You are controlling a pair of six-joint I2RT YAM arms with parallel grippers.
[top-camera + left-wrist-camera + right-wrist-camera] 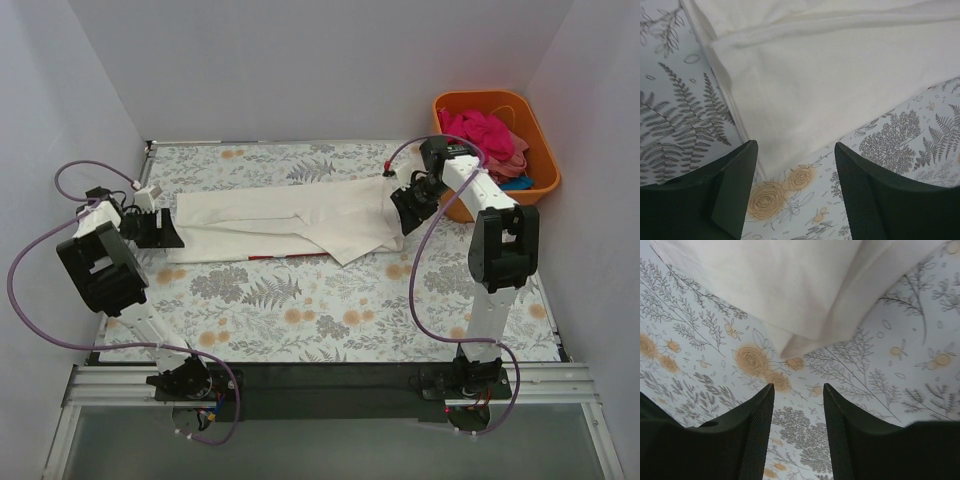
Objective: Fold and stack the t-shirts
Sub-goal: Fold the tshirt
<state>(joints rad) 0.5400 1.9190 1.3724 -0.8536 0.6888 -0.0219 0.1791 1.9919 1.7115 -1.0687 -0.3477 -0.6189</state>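
Note:
A white t-shirt [285,222] lies partly folded across the far half of the flowered table; a thin red strip shows under its near edge. My left gripper [168,232] is open and empty at the shirt's left end; in the left wrist view [796,150] its jaws straddle the shirt's near corner [770,167]. My right gripper [405,212] is open and empty at the shirt's right end; in the right wrist view [799,390] a folded tip of the shirt [795,347] lies just ahead of the jaws. Magenta, pink and blue t-shirts [490,140] are heaped in the tub.
The orange plastic tub [540,185] stands at the far right corner, close behind my right arm. White walls enclose the table on three sides. The flowered cloth [320,310] covers the table down to the black rail by the arm bases.

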